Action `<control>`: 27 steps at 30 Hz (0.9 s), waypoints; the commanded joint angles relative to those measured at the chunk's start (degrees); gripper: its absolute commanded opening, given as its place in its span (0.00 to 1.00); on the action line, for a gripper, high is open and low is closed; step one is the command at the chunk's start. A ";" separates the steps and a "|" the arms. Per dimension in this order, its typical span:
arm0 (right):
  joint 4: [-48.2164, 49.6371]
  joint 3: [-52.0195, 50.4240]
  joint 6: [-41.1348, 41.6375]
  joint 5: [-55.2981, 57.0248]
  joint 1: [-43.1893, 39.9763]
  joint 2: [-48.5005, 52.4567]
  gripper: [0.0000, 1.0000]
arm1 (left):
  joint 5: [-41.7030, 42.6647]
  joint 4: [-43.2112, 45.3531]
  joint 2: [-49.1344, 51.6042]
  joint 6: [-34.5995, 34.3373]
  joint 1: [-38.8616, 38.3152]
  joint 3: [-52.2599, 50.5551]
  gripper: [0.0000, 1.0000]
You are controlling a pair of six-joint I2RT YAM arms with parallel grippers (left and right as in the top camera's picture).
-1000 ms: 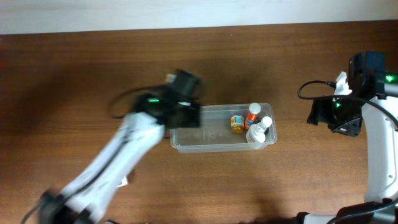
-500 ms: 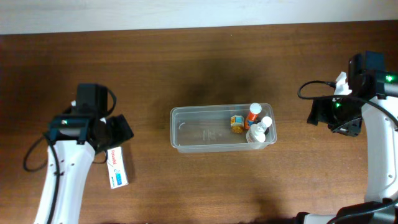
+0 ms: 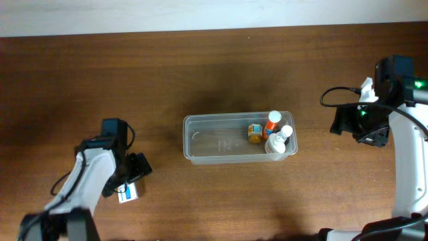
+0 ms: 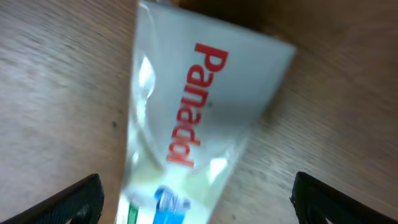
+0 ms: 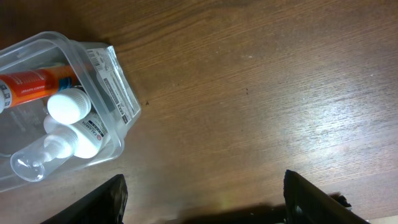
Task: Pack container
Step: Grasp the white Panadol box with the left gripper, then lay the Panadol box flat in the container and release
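The clear plastic container (image 3: 207, 148) sits at the table's middle. It holds several small bottles (image 3: 274, 134) at its right end; they also show in the right wrist view (image 5: 68, 112), inside the container's corner (image 5: 115, 87). A white Panadol box (image 4: 193, 118) lies flat on the table at the left, mostly under my left arm in the overhead view (image 3: 128, 194). My left gripper (image 4: 196, 208) is open, its fingers either side of the box's near end. My right gripper (image 5: 202, 205) is open and empty over bare wood right of the container.
The table (image 3: 214, 73) is dark brown wood. A pale wall strip (image 3: 200, 13) runs along the far edge. My right arm and its cable (image 3: 401, 134) stand at the right edge.
My left arm swung from the container's left end out to the left front and came down over the Panadol box. The right arm has not moved.
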 commanded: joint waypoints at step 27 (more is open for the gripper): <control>-0.20 -0.17 -0.28 -0.72 -0.26 0.11 0.72 | 1.09 -6.91 -4.98 4.31 -4.44 19.80 0.37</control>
